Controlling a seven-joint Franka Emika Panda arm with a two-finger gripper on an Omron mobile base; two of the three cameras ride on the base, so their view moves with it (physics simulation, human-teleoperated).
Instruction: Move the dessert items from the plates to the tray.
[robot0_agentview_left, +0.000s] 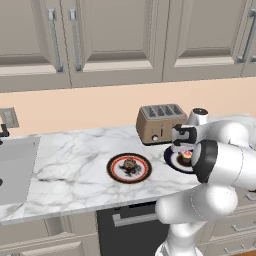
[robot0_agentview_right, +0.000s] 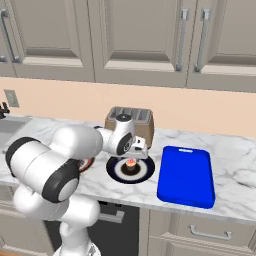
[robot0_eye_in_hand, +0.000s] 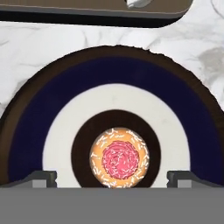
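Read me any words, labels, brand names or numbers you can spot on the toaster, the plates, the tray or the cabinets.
None: nothing readable appears anywhere.
Toaster: plain beige front, a small dark knob, no brand or marks.
Navy plate under the cupcake: rings only.
Red-rimmed plate holding the chocolate pastry: pattern only.
Blue tray: bare.
Cabinet doors: no labels.

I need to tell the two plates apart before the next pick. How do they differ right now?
The left plate has a white centre and a red-and-black rim; the navy plate is dark with a white ring. The left plate carries a brown lumpy pastry; the navy plate carries a pink-frosted cupcake. The gripper hangs over the navy plate, jaws open either side of the cupcake. Both are round and sit on the marble counter.
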